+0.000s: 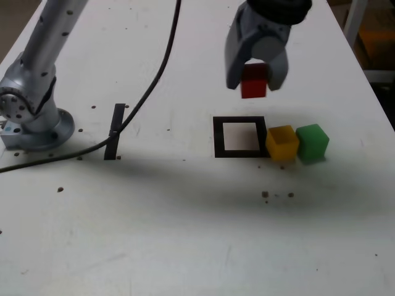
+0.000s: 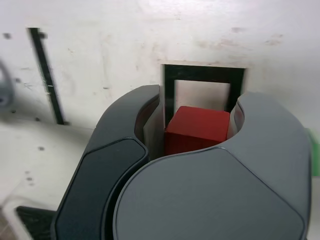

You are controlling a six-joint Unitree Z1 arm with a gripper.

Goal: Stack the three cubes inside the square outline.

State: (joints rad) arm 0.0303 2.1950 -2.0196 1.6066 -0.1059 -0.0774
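My gripper [image 1: 254, 83] is shut on the red cube [image 1: 253, 81] and holds it in the air, off the table, roughly over the square outline [image 1: 240, 137]. In the wrist view the red cube [image 2: 197, 127] sits between the two dark jaws, with the black square outline [image 2: 204, 74] just beyond it. The yellow cube [image 1: 282, 142] rests on the table against the outline's side on the exterior view's right. The green cube [image 1: 312, 143] stands right beside the yellow one, further right.
A straight black tape strip [image 1: 115, 131] lies at the exterior view's left, crossed by a black cable [image 1: 162, 66]. The arm's base [image 1: 34, 120] stands at the far left. Small dark specks dot the white table [image 1: 185, 234].
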